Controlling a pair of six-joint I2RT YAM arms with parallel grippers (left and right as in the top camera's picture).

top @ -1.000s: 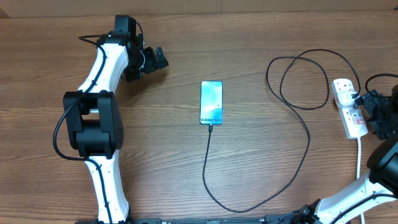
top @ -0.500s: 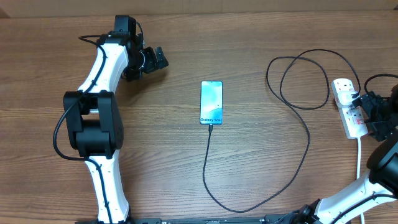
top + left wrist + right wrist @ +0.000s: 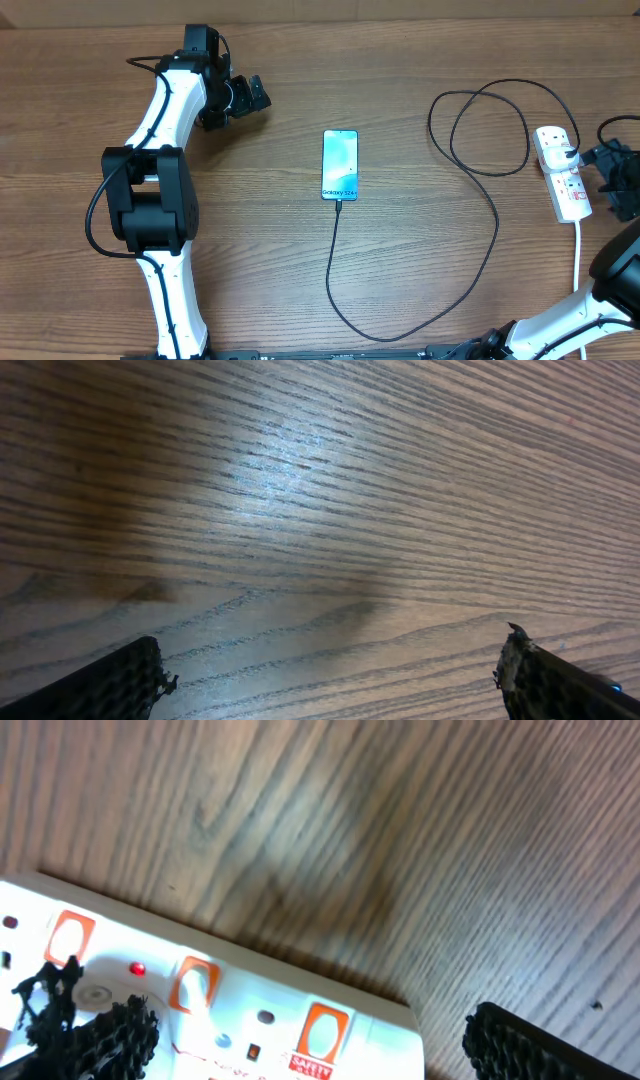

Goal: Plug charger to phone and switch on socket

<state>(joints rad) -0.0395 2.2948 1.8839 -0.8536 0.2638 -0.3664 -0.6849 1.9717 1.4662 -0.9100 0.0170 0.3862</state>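
Phone (image 3: 340, 165) is lying centrally on table (image 3: 260, 260) overhead, charger (image 3: 333, 250) meeting its near end, socket (image 3: 562, 172) sitting far right beside right gripper (image 3: 615, 175); left wrist: left gripper (image 3: 330, 695) gaping over bare table; right wrist: jaws gaping wide, socket lying beneath one fingertip.

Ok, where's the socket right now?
Overhead view, far right of the table: the socket lies just right of the charger loops, with the right gripper beside it.

We read "Galaxy", then unclear model mark, upright at lower end of turquoise screen of slim black-edged smartphone (image 3: 340, 165). We read "SAFETY" on red label of white oblong plastic power strip (image 3: 250, 995); other print illegible.
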